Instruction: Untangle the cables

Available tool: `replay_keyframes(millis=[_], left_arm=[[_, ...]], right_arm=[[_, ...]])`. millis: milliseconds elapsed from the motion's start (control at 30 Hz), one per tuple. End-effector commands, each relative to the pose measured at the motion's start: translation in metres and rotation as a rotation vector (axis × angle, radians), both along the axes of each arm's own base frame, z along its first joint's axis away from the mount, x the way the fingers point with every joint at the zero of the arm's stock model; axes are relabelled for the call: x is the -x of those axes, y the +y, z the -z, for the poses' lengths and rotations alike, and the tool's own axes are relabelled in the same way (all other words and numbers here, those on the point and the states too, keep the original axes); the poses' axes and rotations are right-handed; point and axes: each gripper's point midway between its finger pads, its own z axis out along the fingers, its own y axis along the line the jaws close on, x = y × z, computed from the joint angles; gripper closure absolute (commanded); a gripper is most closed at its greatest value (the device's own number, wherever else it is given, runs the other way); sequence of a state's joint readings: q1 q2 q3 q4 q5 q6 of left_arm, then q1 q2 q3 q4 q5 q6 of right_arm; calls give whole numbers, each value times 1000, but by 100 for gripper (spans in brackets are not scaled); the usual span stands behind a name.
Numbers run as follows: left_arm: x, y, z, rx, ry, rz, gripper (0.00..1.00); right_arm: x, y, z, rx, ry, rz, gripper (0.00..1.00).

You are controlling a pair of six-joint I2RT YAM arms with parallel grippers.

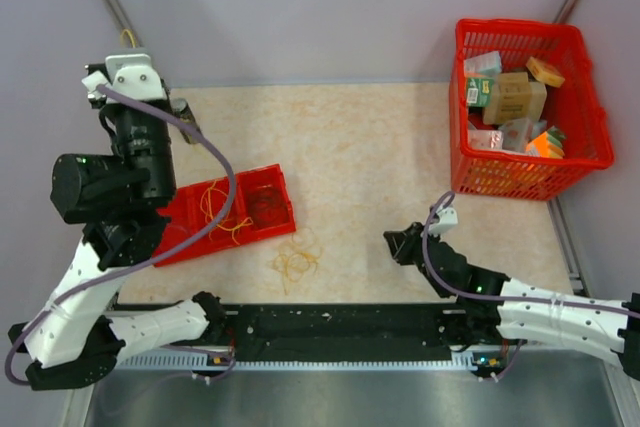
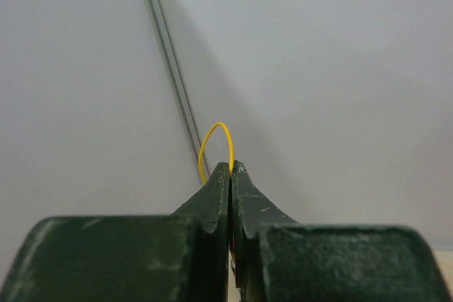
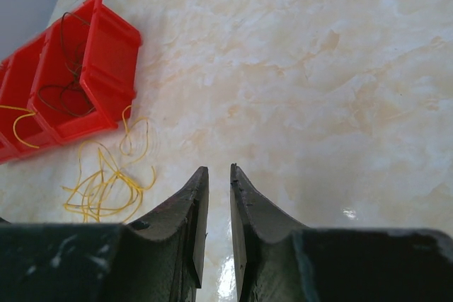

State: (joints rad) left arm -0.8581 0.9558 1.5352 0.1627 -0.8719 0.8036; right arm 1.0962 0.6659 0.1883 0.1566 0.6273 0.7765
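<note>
Broad marble tabletop (image 1: pixel 380 147), open across middle and far edge; red basket (image 1: pixel 585 137) at far right corner, packed with small boxes (image 1: pixel 515 97); red divided bin (image 1: pixel 283 179) at left, yellow cables (image 1: pixel 215 209) in one compartment, dark brown cables (image 1: pixel 265 209) in the next; loose yellow tangle (image 1: pixel 295 265) just beside its near edge; left gripper (image 2: pixel 231 175) raised, pinching a yellow loop (image 2: pixel 216 136); right gripper (image 3: pixel 218 189) low, slightly parted, holding nothing.
</note>
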Motion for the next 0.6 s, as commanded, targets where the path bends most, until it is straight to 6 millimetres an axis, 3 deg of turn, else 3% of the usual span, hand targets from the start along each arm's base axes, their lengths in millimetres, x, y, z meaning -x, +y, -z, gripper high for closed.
replay_keyframes(millis=[0,100,267,467,567], left_arm=[[-10,15,-22,8,-66,-85,100],[-36,14,2,18,-27,-96,100],[-75,20,65,-29,54,-192,100],[-101,51,132,51,136,-306,100],[-101,58,175,166,216,-334,100]], right_arm=[[-4,3,-12,-35,-36,-1,81],[-5,5,-11,-21,-31,-1,81],[-3,5,-11,-24,-30,-11,81],[-2,2,-12,-46,-47,-7,80],[-2,2,-11,-44,-47,-10,80]])
